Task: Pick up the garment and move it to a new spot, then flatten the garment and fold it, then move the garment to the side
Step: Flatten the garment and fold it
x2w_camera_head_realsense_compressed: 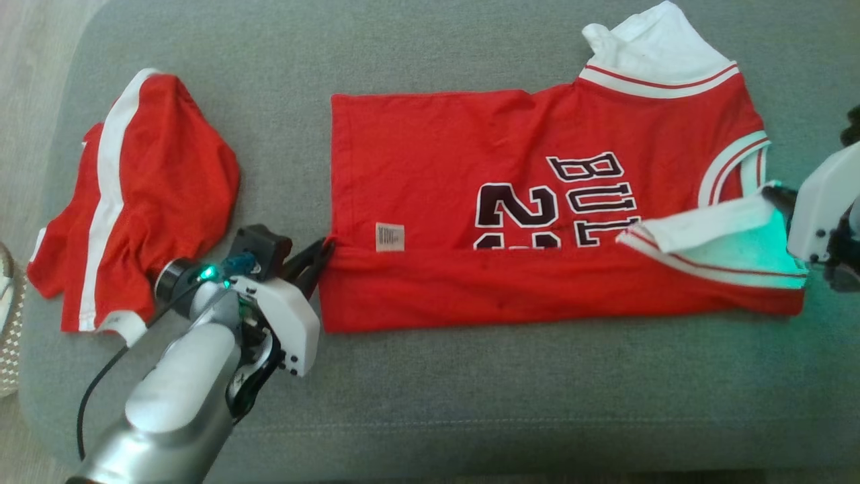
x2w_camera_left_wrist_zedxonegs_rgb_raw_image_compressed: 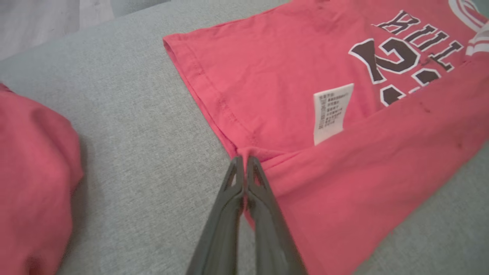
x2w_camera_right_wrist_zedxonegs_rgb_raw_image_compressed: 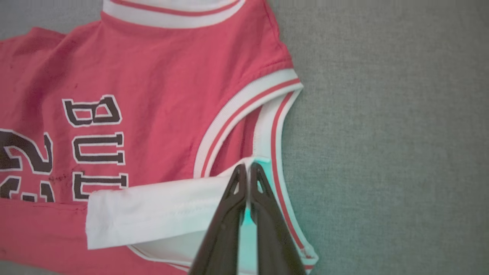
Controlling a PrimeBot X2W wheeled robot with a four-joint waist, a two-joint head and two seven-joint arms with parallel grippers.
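The garment (x2w_camera_head_realsense_compressed: pixel 470 154) is a red jersey with dark lettering, white trim and white sleeves, lying flat across the grey cushion. Its near long edge is folded up over the body as a band (x2w_camera_head_realsense_compressed: pixel 537 289). At the fold's left corner, my left gripper (x2w_camera_head_realsense_compressed: pixel 326 245) is shut on the hem; the left wrist view has the garment (x2w_camera_left_wrist_zedxonegs_rgb_raw_image_compressed: pixel 324 57) and the gripper tips (x2w_camera_left_wrist_zedxonegs_rgb_raw_image_compressed: pixel 244 157) pinching that corner. At the right end, my right gripper (x2w_camera_head_realsense_compressed: pixel 772 191) is shut on the tip of the folded-in white sleeve (x2w_camera_head_realsense_compressed: pixel 712 228), as the right wrist view shows at the gripper (x2w_camera_right_wrist_zedxonegs_rgb_raw_image_compressed: pixel 248 165) and sleeve (x2w_camera_right_wrist_zedxonegs_rgb_raw_image_compressed: pixel 153 214).
Red shorts with a white stripe (x2w_camera_head_realsense_compressed: pixel 134 202) lie crumpled on the cushion's left part, just behind my left arm, and show as shorts (x2w_camera_left_wrist_zedxonegs_rgb_raw_image_compressed: pixel 34 183) in the left wrist view. The grey cushion (x2w_camera_head_realsense_compressed: pixel 470 403) has bare fabric in front of the jersey. Floor lies past its left edge.
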